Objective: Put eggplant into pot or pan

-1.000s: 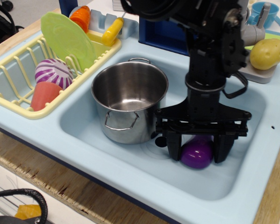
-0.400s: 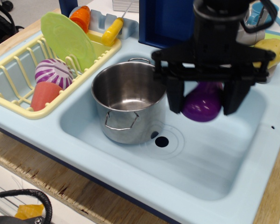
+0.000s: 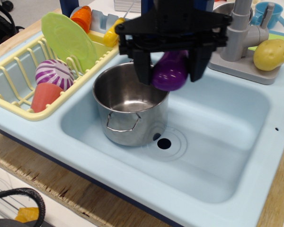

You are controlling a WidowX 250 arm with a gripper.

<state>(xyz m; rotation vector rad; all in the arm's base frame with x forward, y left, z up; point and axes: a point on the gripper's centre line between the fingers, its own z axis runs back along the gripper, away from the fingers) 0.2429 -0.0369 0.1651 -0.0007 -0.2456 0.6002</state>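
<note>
The glossy purple eggplant (image 3: 171,72) hangs in the air between my gripper's (image 3: 171,66) two black fingers, over the right rim of the pot. The gripper is shut on it. The eggplant's green stem cap is hidden by the gripper body. The shiny steel pot (image 3: 128,101) stands empty in the left part of the light blue sink (image 3: 217,142), with a wire loop handle facing front.
A yellow dish rack (image 3: 19,71) at left holds a green plate (image 3: 67,40), a purple-and-white striped bowl (image 3: 54,73) and a red cup (image 3: 45,97). A grey faucet (image 3: 241,33) and a potato (image 3: 271,54) are at the back right. The drain hole (image 3: 164,143) is beside the pot.
The gripper has lifted the eggplant from the sink floor and carried it up and to the left, from right of the pot to over the pot's right rim.
</note>
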